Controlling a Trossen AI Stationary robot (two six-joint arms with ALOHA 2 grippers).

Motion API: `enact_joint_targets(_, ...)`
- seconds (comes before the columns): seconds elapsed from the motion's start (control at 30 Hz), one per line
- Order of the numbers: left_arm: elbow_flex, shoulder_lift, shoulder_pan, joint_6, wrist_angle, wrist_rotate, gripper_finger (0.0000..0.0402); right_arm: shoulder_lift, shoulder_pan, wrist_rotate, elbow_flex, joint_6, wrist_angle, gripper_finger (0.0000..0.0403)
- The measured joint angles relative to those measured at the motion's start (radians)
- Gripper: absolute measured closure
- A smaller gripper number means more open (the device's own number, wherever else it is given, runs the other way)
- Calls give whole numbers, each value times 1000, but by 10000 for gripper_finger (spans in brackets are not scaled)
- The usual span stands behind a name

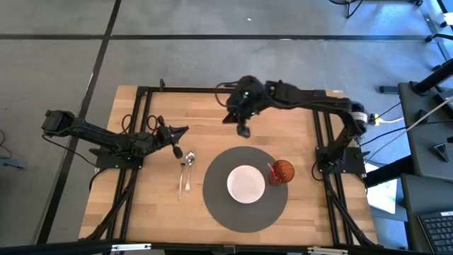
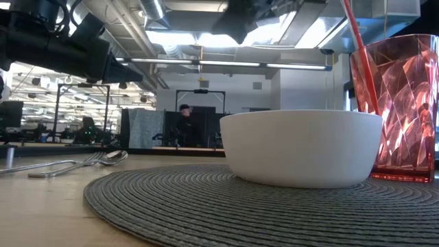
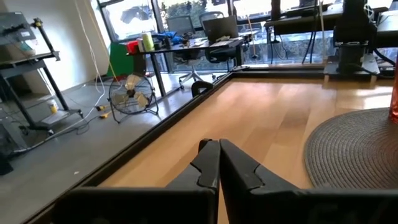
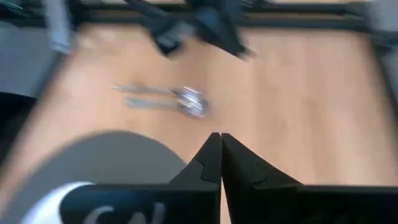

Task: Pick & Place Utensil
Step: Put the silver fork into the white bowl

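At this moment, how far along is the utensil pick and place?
Done: the setting is laid, white bowl on the round grey placemat beside the red cup. In hand: nothing; the right gripper hangs shut above bare wood, the left gripper shut near the utensils. Left: only the right arm's return; fork and spoon lie on the table, placed.
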Motion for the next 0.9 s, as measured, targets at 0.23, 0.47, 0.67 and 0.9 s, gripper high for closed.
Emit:
enact_joint_targets(0.23,0,-2,0,6,14,0,399,-177,-107,174,-31,-18,-243,400)
enact_joint_targets(0.47,0,-2,0,6,14,0,399,-509,-243,19,-388,-13,-41,400)
enact_joint_targets(0.67,0,-2,0,6,30,-2,401,-814,-382,-180,-687,16,141,401)
enact_joint_targets(0.9,-1,-2,0,5,36,-3,400,-1032,-444,-342,-894,119,250,401)
